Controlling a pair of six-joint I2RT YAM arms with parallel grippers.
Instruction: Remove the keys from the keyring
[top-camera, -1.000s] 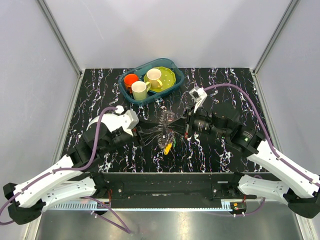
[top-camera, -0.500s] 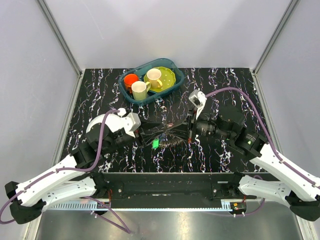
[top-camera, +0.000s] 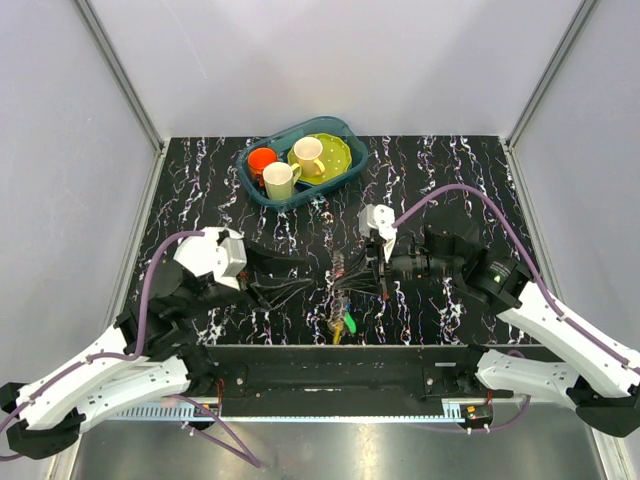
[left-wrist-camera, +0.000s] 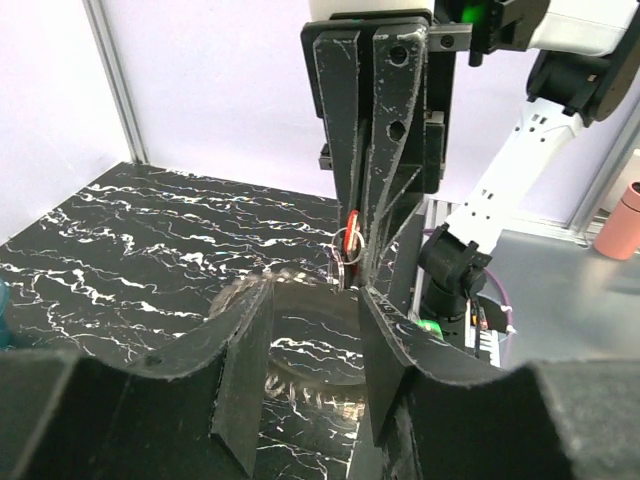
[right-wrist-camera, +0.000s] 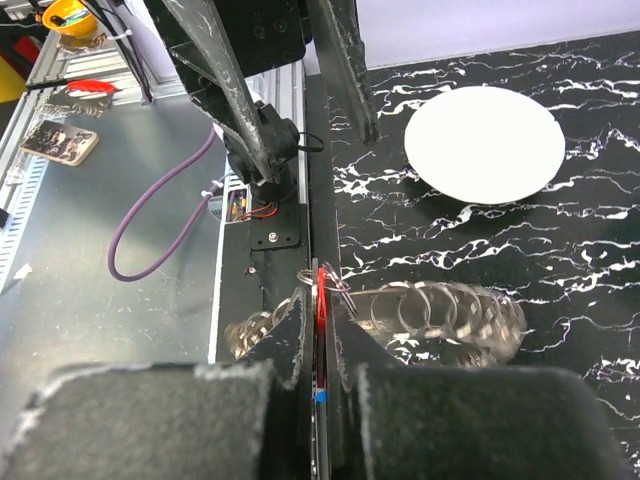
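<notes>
My right gripper (top-camera: 372, 272) is shut on a red-headed key (right-wrist-camera: 320, 292), edge-on between its fingers. The keyring (top-camera: 343, 283) hangs from that key, crowded with grey keys; a green key (top-camera: 350, 322) and a yellow key (top-camera: 335, 330) dangle lowest. In the right wrist view the keyring (right-wrist-camera: 440, 310) is blurred and spreads to the right of the fingers. My left gripper (top-camera: 303, 276) is open and empty, left of the keyring and apart from it. In the left wrist view its fingers (left-wrist-camera: 243, 370) frame the blurred keyring (left-wrist-camera: 300, 330) and the red key (left-wrist-camera: 351, 226).
A teal basket (top-camera: 345, 135) at the back holds mugs and a green plate. A white plate (right-wrist-camera: 485, 145) lies on the black marbled table beyond the keyring. The table's front edge and metal rail (top-camera: 330, 355) lie just below the hanging keys.
My left gripper has opened, let go of the keys and drawn back to the left. The keyring now hangs and swings from my right gripper, which shifted slightly left.
</notes>
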